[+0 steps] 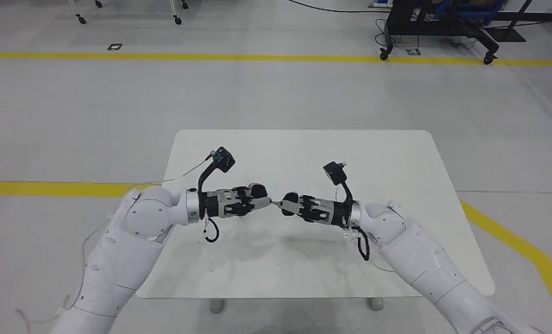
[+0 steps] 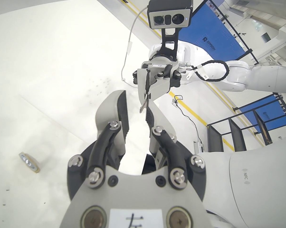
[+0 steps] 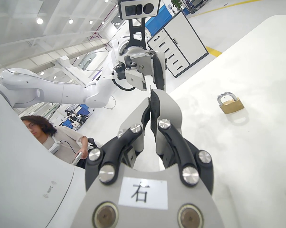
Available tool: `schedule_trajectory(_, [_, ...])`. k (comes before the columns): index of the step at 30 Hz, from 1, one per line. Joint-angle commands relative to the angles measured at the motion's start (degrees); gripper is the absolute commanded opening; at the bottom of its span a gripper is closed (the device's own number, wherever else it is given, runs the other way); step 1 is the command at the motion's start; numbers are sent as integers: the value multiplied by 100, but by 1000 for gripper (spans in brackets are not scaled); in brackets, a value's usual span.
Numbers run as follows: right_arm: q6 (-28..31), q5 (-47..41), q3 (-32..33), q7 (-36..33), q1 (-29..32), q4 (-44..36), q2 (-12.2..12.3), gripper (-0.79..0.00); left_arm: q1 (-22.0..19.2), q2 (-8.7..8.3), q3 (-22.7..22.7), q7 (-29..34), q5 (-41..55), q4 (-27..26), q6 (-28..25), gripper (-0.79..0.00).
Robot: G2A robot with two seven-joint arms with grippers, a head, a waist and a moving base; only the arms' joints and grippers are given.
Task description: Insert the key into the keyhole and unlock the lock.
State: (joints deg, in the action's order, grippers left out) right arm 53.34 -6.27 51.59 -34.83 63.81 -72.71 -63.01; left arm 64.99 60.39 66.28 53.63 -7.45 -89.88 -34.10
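Above the worktop (image 1: pixel 388 161), the right claw (image 3: pixel 152 96) is clamped on the key (image 3: pixel 150 88), just at the left claw (image 2: pixel 134 105), whose fingers stand apart. The lock (image 3: pixel 230 103) lies on the worktop, apart from both.

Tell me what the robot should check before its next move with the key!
1. Small silver metal key gripped: ok, the right gripper is shut on it.
2. Left gripper ready: ok, open, fingertips close to the key's tip.
3. Brass padlock with silver shackle held steady: not ok, it lies loose on the white table.
4. Keyhole facing the key: cannot tell.
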Motion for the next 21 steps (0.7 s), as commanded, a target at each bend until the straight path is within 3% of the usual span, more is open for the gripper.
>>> schedule_trajectory(1, [79,-19,156,58,31,30,36,-785,52,-34,148,-190,-449,-86,39,0])
schedule_trajectory(5, [244,-35,546,221,180,31,131,-785,282,-132,544,-566,-1751,-355,341,0])
schedule_trajectory(8, [331,-22,850,380,323,10,200,-785,580,-184,681,-926,-3236,-700,1038,0])
schedule_trajectory(13, [358,57,1169,516,528,-168,275,-785,805,-164,374,-1078,-4230,-862,1606,0])
schedule_trajectory(21, [358,57,1169,516,528,-168,275,-785,270,45,-635,-839,-5137,-228,2445,0])
